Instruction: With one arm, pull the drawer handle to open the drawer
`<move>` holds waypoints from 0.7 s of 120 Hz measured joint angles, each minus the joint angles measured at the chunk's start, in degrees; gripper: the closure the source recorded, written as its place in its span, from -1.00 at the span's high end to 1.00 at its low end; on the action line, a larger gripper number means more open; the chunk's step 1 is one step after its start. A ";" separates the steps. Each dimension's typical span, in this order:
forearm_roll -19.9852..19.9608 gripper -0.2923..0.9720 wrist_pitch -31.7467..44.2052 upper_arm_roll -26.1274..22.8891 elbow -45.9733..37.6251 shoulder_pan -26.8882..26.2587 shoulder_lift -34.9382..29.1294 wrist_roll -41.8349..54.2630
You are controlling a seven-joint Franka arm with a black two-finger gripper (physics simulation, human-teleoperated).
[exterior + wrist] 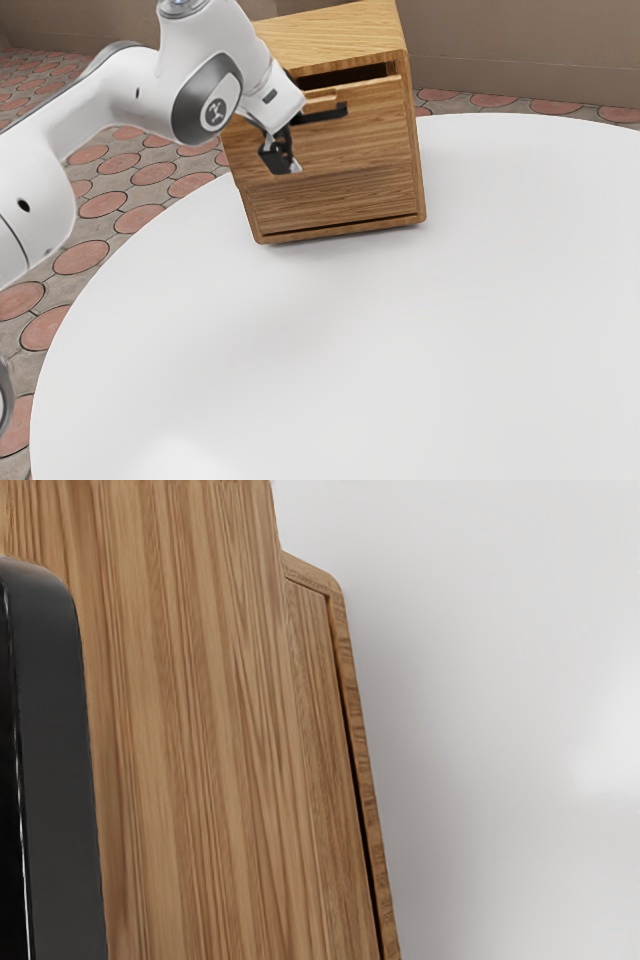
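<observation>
A wooden cabinet stands on the white round table toward its far side. Its top drawer sticks out a little from the cabinet face, with a dark gap above its front panel. A black handle runs across the drawer front. My gripper is pressed close to the drawer front at the handle's end nearer the exterior view's left, partly covering it. In the wrist view the black handle looms beside the wood-grain drawer front, just under my hand.
The cabinet's lower panel sits below the drawer. The table spreads wide in front of the cabinet. A floor of red round tiles lies beyond the table's edge, and a beige wall is behind.
</observation>
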 joint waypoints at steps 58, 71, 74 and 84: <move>3.14 0.03 -9.04 -10.57 -0.55 -9.67 17.41 -6.34; 5.39 0.27 -15.43 -11.99 0.41 -9.67 19.65 -9.71; 5.39 0.31 -16.56 -12.05 0.29 -9.54 19.58 -10.46; 4.29 0.40 -20.48 -12.55 -0.05 -9.38 19.03 -12.74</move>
